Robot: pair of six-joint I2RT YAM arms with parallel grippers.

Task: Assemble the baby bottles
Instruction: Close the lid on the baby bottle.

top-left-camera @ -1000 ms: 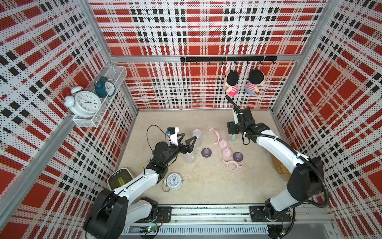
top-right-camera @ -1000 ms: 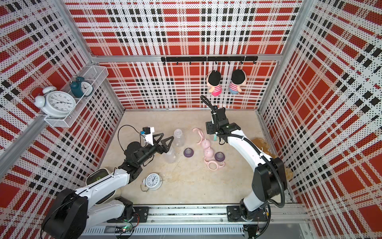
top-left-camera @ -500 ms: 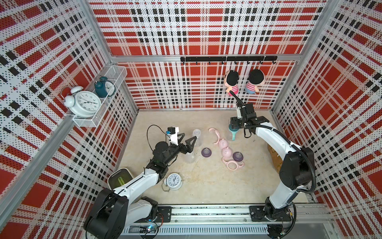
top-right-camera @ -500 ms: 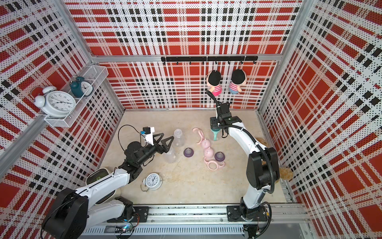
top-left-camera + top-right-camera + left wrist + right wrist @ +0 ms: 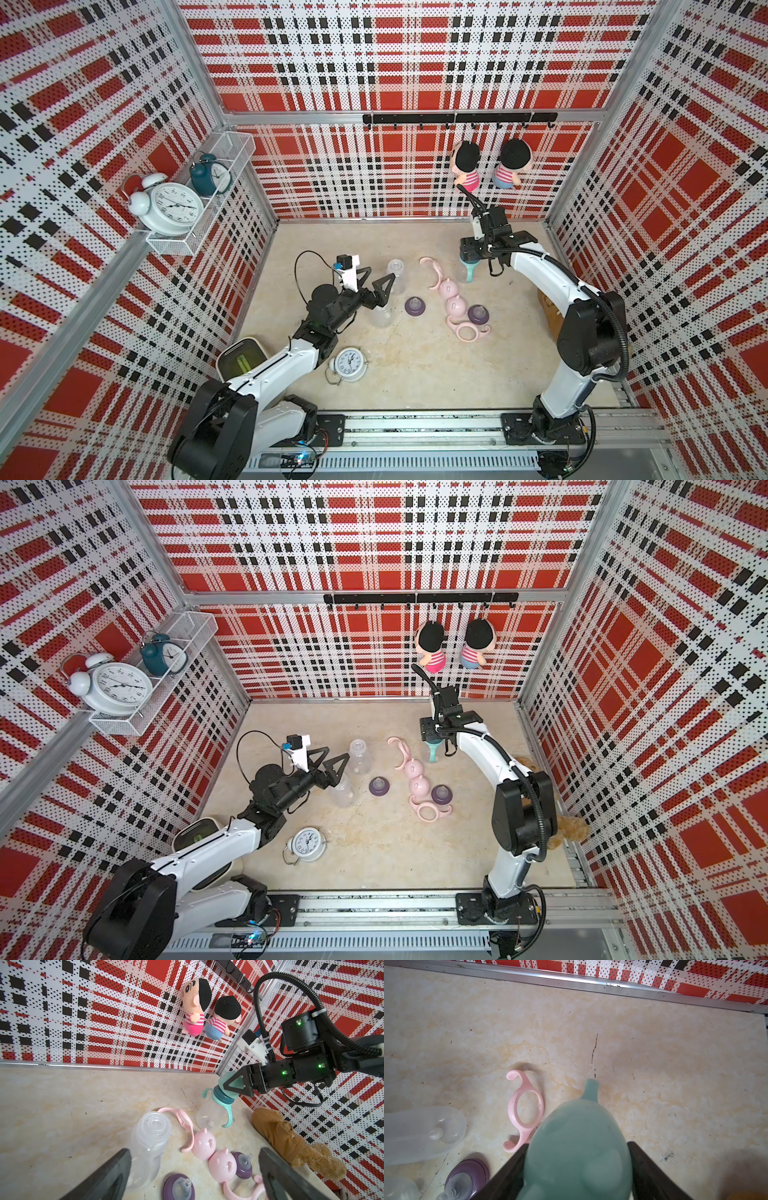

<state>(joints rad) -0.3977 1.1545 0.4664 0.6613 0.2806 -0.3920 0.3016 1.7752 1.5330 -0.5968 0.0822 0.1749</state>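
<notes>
Looking at the right gripper [image 5: 230,1087] first: it's clamped on the teal dome cap [image 5: 577,1147], one finger on each side. That cap sits on top of the teal bottle [image 5: 467,272], which already has its collar and two handles on. The bottle hangs tilted under the gripper near the back of the table [image 5: 415,382], right of the other parts. Its clear base is low over the surface (I honestly can't tell if it's touching).

The left gripper [image 5: 374,282] has its jaws spread wide with nothing in them. It hovers over the left side of the parts pile, right above one clear bottle body [image 5: 380,313] standing upright. A second clear bottle body [image 5: 395,276] stands just behind that one, neck pointing up.

The pink stuff is all loose in the middle:
- two pink dome caps [image 5: 448,289] [image 5: 455,307], touching each other
- one pink handle ring [image 5: 434,270] behind the caps, another pink handle ring [image 5: 467,330] in front of them
- two purple nipple collars [image 5: 414,305] [image 5: 478,313], one on each side of the caps

There's also a white alarm clock [image 5: 349,363] lying on the table near the left arm, and a brown plush toy [image 5: 286,1138] against the right wall.
</notes>
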